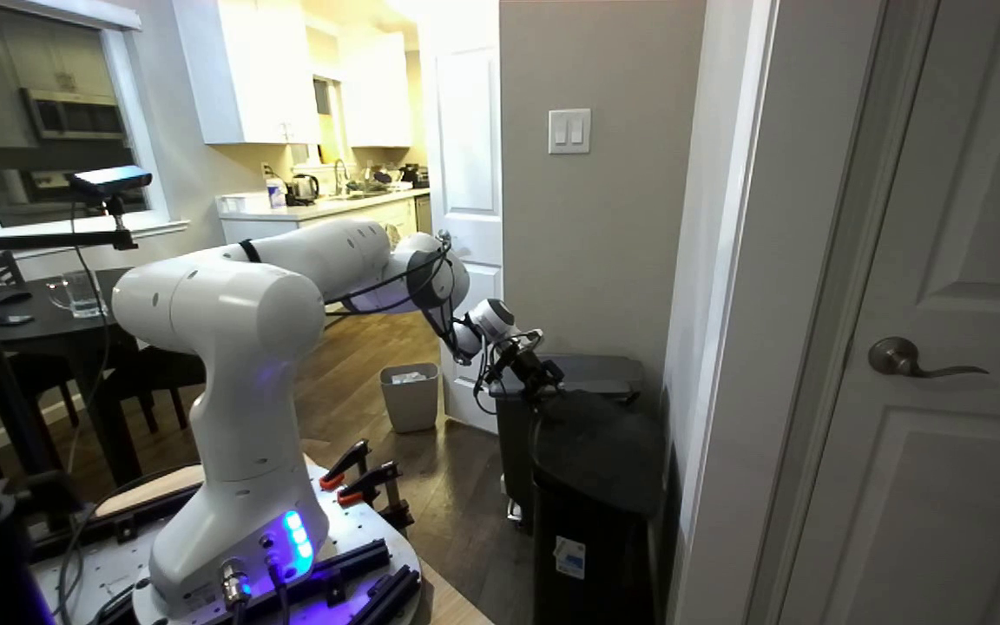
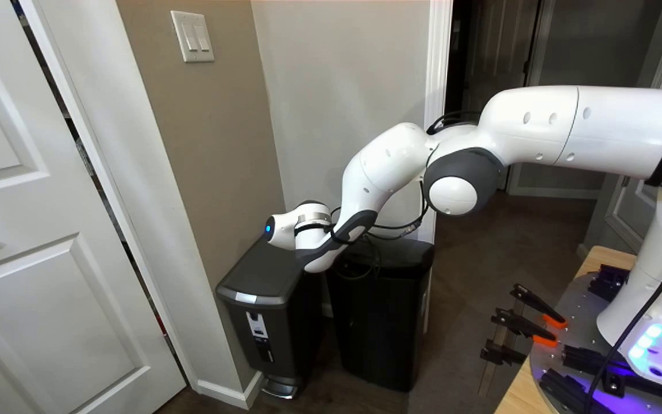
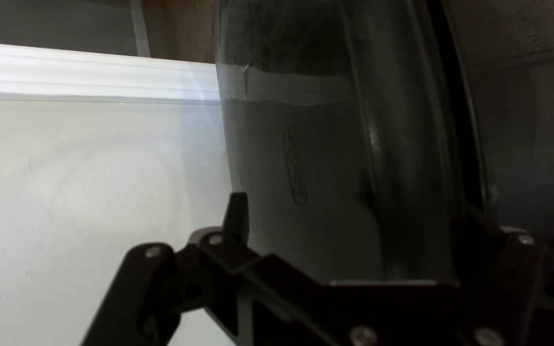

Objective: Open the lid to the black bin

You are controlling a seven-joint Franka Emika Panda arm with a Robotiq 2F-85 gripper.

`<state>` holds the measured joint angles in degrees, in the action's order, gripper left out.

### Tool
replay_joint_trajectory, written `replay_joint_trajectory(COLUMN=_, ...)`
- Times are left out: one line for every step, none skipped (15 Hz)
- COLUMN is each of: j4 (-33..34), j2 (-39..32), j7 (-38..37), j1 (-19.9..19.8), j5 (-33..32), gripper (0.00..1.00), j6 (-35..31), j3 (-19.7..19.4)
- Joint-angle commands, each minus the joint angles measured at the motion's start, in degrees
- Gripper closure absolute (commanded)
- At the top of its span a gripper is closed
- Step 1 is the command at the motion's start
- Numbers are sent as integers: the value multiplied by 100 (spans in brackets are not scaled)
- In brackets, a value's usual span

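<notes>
The black bin (image 1: pixel 591 542) stands against the wall with a small light label on its side; it also shows in an exterior view (image 2: pixel 374 328). Its flat black lid (image 1: pixel 604 443) lies down on the body in both exterior views (image 2: pixel 408 253). In the wrist view the lid (image 3: pixel 301 144), with an embossed logo, fills the middle, with a dark gap along its right edge. My gripper (image 3: pixel 356 221) is open, one finger at each side of the lid's end; the right finger is dark and hard to make out. In an exterior view the gripper (image 1: pixel 545 382) is at the lid's edge. Contact cannot be told.
A second dark bin with a grey lid (image 2: pixel 265 270) and foot pedal stands close beside the black bin. A small grey-tan bin (image 1: pixel 411 404) stands on the floor. A wall (image 2: pixel 342 103) is behind the bins. Clamps (image 2: pixel 520 322) stick out from the robot's table.
</notes>
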<state>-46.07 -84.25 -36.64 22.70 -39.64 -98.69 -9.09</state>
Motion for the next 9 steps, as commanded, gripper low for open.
replay_joint_trajectory(j4=34, j2=-2, j7=-12, j1=110, j5=92, gripper=0, j6=66, j3=-69)
replay_joint_trajectory(j4=-64, j2=89, j7=-36, j1=54, j5=20, gripper=0, j6=10, j3=10)
replay_joint_trajectory(j4=-107, j2=151, j7=-74, j1=19, j5=40, gripper=0, j6=-26, j3=7)
replay_joint_trajectory(j4=-145, j2=201, j7=-76, j1=-26, j5=50, gripper=0, j6=-60, j3=2)
replay_joint_trajectory(j4=-185, j2=257, j7=-92, j1=-76, j5=54, gripper=0, j6=-92, j3=-9)
replay_joint_trajectory(j4=-235, j2=329, j7=-102, j1=-169, j5=52, gripper=0, j6=-142, j3=-36)
replay_joint_trajectory(j4=-302, j2=421, j7=-81, j1=-265, j5=60, gripper=0, j6=-207, j3=-42)
replay_joint_trajectory(j4=-336, j2=497, j7=-81, j1=-368, j5=78, gripper=0, j6=-248, j3=-52)
replay_joint_trajectory(j4=-370, j2=582, j7=-61, j1=-485, j5=94, gripper=0, j6=-322, j3=-50)
